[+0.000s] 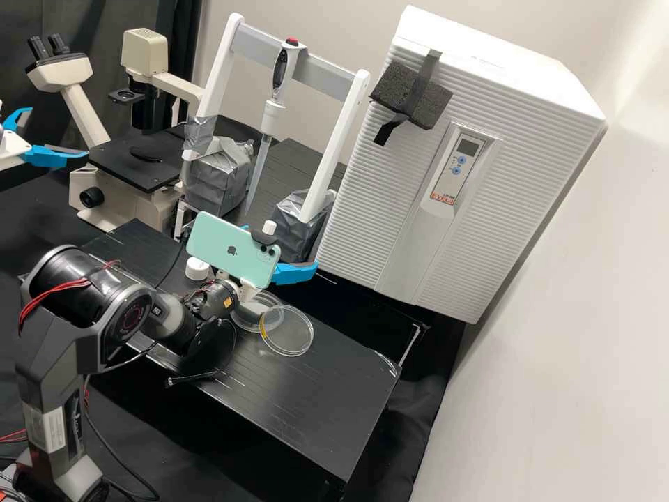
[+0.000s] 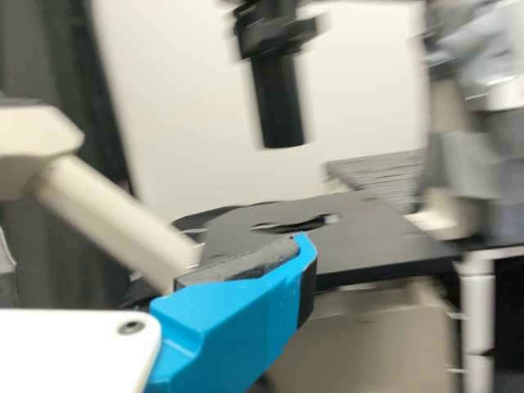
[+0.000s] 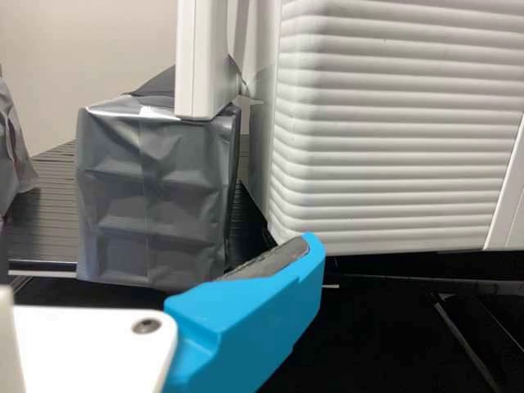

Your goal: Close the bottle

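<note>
mostly hidden, the bottle (image 1: 197, 268) stands upright.

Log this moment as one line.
left gripper: fingers open, empty, beside beige microscope | right gripper: low over black slatted bench, near clear round petri dishes

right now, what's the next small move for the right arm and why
Probably draw the right gripper back toward the white cap on the bench. The cap sits beside that arm's wrist, while the gripper points past it, at the taped block and the white cabinet.
</note>
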You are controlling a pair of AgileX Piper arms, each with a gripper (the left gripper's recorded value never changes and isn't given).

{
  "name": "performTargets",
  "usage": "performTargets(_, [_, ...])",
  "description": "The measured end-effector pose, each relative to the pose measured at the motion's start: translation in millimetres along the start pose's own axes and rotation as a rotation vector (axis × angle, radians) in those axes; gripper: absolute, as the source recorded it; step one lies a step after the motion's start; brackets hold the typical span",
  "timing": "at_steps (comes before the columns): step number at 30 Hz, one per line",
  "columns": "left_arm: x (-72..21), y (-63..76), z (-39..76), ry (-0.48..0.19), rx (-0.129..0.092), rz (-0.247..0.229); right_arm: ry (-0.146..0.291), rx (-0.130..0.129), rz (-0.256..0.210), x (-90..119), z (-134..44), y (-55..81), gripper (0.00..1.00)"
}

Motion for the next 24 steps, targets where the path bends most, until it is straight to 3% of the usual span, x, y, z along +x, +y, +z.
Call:
performTargets(2, [-5.4,-0.6,7.7,-0.055,0.001,-0.002,0.000,0.000,0.000,0,0.0,0.0,1.00])
performTargets(5, [-15.3,-2.7,17.2,-0.138,-0.015,-0.013,0.000,0.000,0.000,0,0.0,0.0,1.00])
performTargets(10, [-32.8,-10.4,27.9,-0.203,-0.075,-0.042,0.000,0.000,0.000,0,0.0,0.0,1.00])
performTargets(13, [-39.8,-16.4,34.0,-0.235,-0.100,-0.064,0.000,0.000,0.000,0,0.0,0.0,1.00])
performTargets(18, [-45.1,-21.6,46.4,-0.286,-0.129,-0.088,0.000,0.000,0.000,0,0.0,0.0,1.00])
performTargets(21, [-46.3,-20.2,55.3,-0.330,-0.160,-0.072,0.000,0.000,0.000,0,0.0,0.0,1.00])
performTargets(24, [-46.8,-19.0,64.6,-0.372,-0.167,-0.065,0.000,0.000,0.000,0,0.0,0.0,1.00])
